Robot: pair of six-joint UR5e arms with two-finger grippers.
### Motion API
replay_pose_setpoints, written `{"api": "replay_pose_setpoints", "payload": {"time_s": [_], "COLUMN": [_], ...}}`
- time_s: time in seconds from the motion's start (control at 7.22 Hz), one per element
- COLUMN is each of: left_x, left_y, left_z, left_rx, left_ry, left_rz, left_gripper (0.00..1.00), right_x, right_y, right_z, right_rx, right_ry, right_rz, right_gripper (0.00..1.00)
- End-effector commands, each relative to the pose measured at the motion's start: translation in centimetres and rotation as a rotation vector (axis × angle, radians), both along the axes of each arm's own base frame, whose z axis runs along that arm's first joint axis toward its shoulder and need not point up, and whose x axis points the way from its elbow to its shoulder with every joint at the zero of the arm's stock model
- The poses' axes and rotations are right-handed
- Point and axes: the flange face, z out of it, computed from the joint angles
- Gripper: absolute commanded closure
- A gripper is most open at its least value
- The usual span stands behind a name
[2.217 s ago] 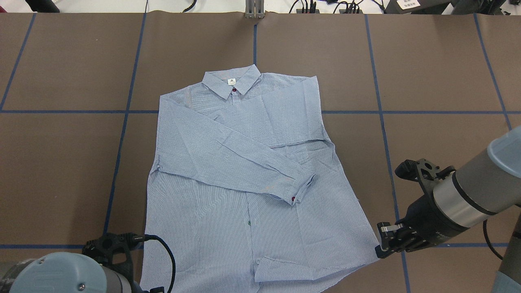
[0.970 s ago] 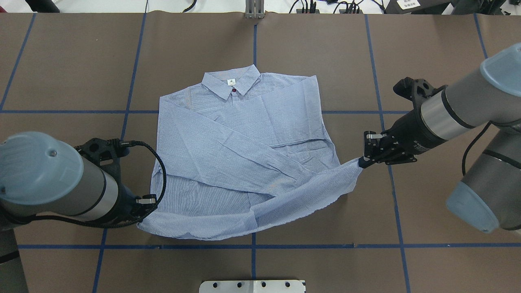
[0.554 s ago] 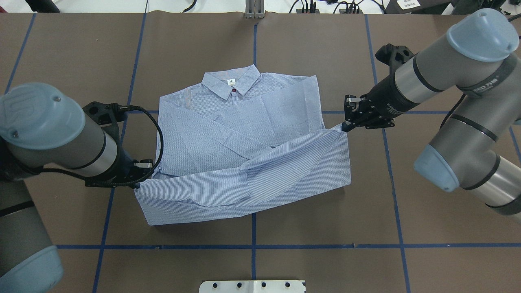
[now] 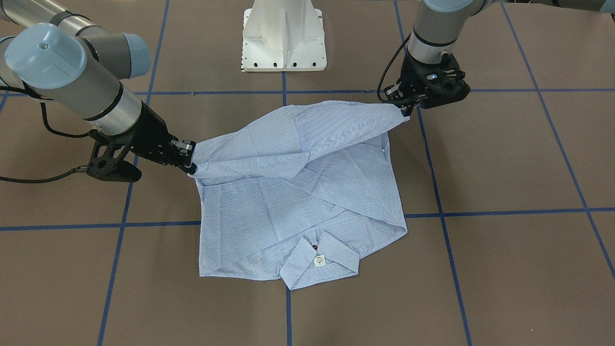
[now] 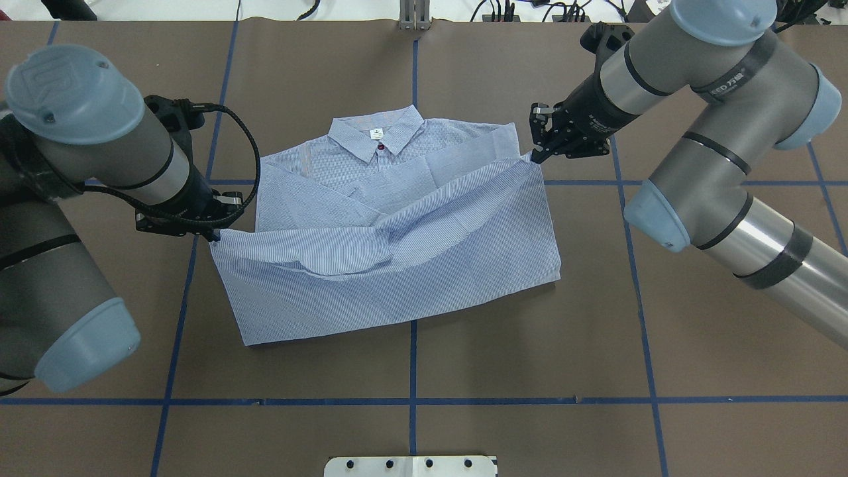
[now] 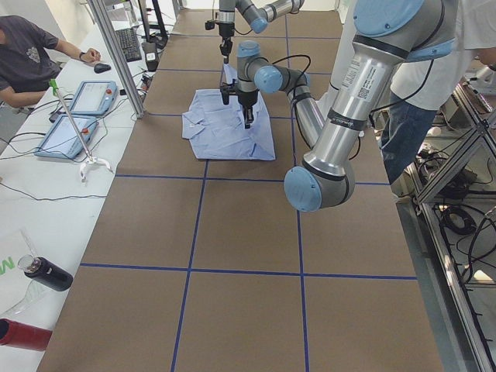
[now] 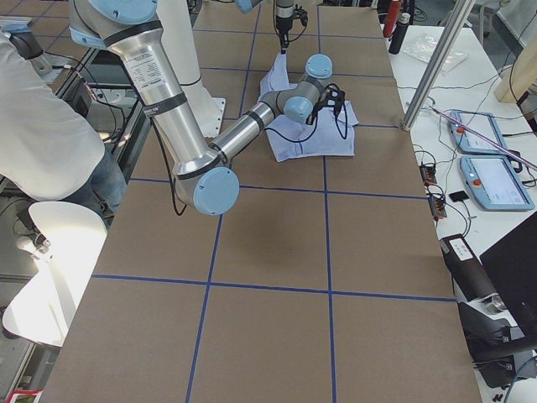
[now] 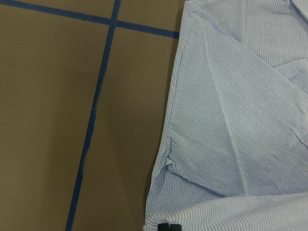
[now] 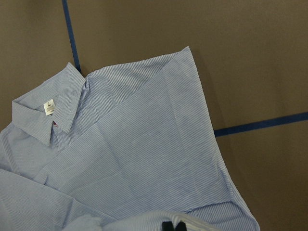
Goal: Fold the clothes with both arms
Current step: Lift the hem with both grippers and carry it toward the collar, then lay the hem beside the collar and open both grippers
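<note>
Left tool [image 5: 213, 235] and right tool [image 5: 533, 158] each clamp a shirt [image 5: 397, 265] corner; neck label [image 5: 377, 133] unreadable.

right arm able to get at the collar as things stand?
Probably not yet. The right gripper is shut on a hem corner of the shirt, so it is occupied. The collar lies uncovered and nearby with nothing between, so the way looks free once it lets go.
</note>
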Motion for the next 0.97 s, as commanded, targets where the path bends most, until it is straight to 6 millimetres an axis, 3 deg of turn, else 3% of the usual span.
{"api": "replay_pose_setpoints", "payload": {"time_s": [0.0,0.28,0.42,0.55,0.83], "left_x": [0.0,1.8,2.0,2.8,3.3], "left_y": [-4.7,-7.0,-8.7,-9.7,-12.1], "left_z": [1.5,3.4,4.0,4.2,6.3], "left_rx": [0.04,0.056,0.063,0.066,0.075], "left_ry": [-0.028,-0.009,-0.005,-0.002,0.001], "left_rz": [0.015,0.01,-0.007,-0.008,-0.027], "left_gripper": [1.0,1.0,1.0,1.0,1.0], "right_x": [-0.8,-2.3,-2.8,-2.8,-3.4], "right_y": [-3.8,-6.2,-6.8,-6.9,-7.6], "right_z": [0.8,0.5,1.9,1.9,3.4], "right_rx": [0.013,0.002,-0.018,-0.014,-0.038], "right_ry": [0.04,0.067,0.088,0.092,0.113], "right_rz": [0.008,0.023,0.025,0.025,0.022], "right_gripper": [1.0,1.0,1.0,1.0,1.0]}}
